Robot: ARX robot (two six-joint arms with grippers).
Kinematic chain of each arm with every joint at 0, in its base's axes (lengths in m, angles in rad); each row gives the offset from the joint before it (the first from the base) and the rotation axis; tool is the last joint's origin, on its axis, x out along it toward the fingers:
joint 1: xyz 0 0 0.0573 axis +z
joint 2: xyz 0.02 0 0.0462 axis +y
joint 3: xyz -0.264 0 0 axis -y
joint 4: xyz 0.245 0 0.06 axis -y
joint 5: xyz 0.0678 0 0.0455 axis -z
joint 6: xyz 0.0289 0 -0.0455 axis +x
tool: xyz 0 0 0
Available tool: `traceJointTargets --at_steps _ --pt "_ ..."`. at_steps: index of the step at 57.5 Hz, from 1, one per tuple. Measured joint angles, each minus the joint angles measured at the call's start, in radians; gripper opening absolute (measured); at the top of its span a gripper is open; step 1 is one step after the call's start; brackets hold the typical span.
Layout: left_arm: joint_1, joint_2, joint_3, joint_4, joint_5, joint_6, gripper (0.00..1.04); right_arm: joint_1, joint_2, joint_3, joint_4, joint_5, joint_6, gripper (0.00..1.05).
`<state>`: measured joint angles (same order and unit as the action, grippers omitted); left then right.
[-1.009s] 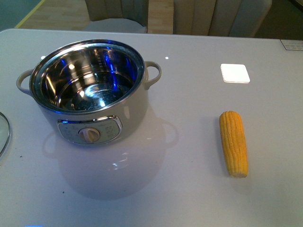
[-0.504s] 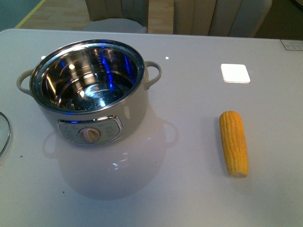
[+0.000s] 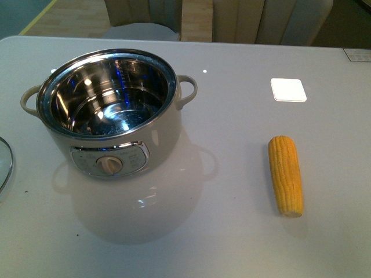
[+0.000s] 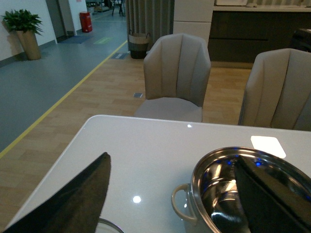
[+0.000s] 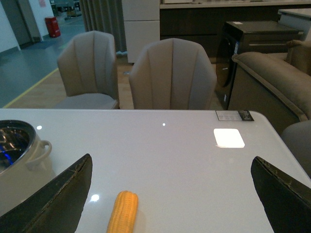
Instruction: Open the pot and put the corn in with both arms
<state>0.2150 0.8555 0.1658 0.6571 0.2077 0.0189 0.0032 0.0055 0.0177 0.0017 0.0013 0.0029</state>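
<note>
Nothing on the table has shifted since a second ago; only the blue glints inside the pot have faded. The pot stands open at the left. The corn lies well to its right, long axis running away from the robot, nearer the right arm. The right gripper faces it, jaws wide apart and empty. The left gripper gapes empty near the pot.

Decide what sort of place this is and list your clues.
Probably an office or showroom dining corner: padded chairs at a white table, a sofa, and a yellow-lined walkway with a potted plant.
</note>
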Motion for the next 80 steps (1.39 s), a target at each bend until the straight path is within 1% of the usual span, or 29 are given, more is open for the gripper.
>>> traceJointTargets --at_steps 2,6,9,10,14,17,19,20,22,24,26,36,62,80 --pt "-0.022 -0.044 -0.018 -0.014 -0.014 -0.003 0.55 0.000 0.000 0.000 0.000 0.000 0.000 0.96" --pt "-0.043 -0.090 -0.034 -0.030 -0.042 -0.008 0.45 0.000 0.000 0.000 0.000 0.000 0.000 0.96" --pt "-0.060 -0.124 -0.049 -0.049 -0.061 -0.010 0.34 0.000 0.000 0.000 0.000 0.000 0.000 0.96" --pt "-0.063 -0.130 -0.051 -0.052 -0.064 -0.010 0.32 0.000 0.000 0.000 0.000 0.000 0.000 0.96" --pt "-0.085 -0.175 -0.072 -0.079 -0.084 -0.011 0.18 0.000 0.000 0.000 0.000 0.000 0.000 0.96" --pt "-0.103 -0.220 -0.089 -0.107 -0.102 -0.013 0.04 0.000 0.000 0.000 0.000 0.000 0.000 0.96" --pt "-0.119 -0.248 -0.098 -0.126 -0.121 -0.015 0.03 0.000 0.000 0.000 0.000 0.000 0.000 0.96" --pt "-0.137 -0.259 -0.101 -0.135 -0.156 -0.016 0.03 0.000 0.000 0.000 0.000 0.000 0.000 0.96" --pt "-0.175 -0.282 -0.107 -0.152 -0.194 -0.017 0.03 0.000 0.000 0.000 0.000 0.000 0.000 0.96" --pt "-0.201 -0.310 -0.113 -0.170 -0.197 -0.016 0.03 0.000 0.000 0.000 0.000 0.000 0.000 0.96" --pt "-0.209 -0.325 -0.117 -0.181 -0.198 -0.016 0.03 0.000 0.000 0.000 0.000 0.000 0.000 0.96" --pt "-0.212 -0.377 -0.153 -0.188 -0.208 -0.017 0.03 0.000 0.000 0.000 0.000 0.000 0.000 0.96" --pt "-0.212 -0.578 -0.153 -0.379 -0.208 -0.017 0.03 0.000 0.000 0.000 0.000 0.001 0.000 0.96" --pt "-0.212 -0.675 -0.153 -0.477 -0.208 -0.017 0.03 0.000 0.000 0.000 0.000 0.001 0.000 0.96"
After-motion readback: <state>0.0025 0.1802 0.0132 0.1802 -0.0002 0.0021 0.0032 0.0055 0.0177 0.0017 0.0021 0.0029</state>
